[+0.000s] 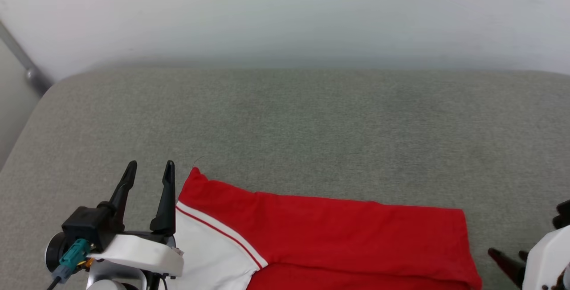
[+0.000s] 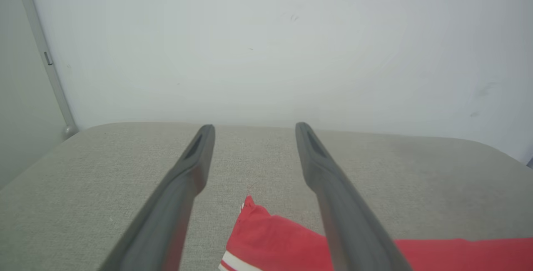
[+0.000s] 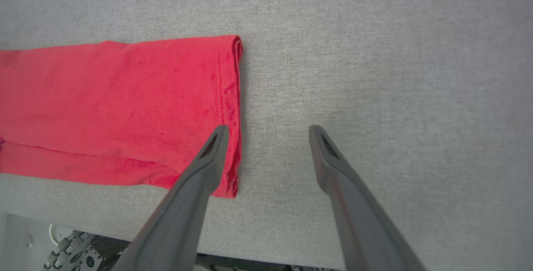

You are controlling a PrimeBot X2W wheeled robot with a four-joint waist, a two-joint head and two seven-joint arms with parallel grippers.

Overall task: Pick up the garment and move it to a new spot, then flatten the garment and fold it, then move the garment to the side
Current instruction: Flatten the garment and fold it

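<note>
**A:** Starting at the left, how do the left fingers (image 1: 167, 192) stand?
**B:** Spread and empty, just beside the garment (image 1: 338, 232), at its white sleeve.
**A:** And how does it lie?
**B:** Folded into a long red band, flat on the grey table (image 1: 311, 116), along the near edge.
**A:** And the right fingers (image 3: 199, 179)?
**B:** Parted, gripping nothing. One hangs over the hem, perhaps touching it.
</note>
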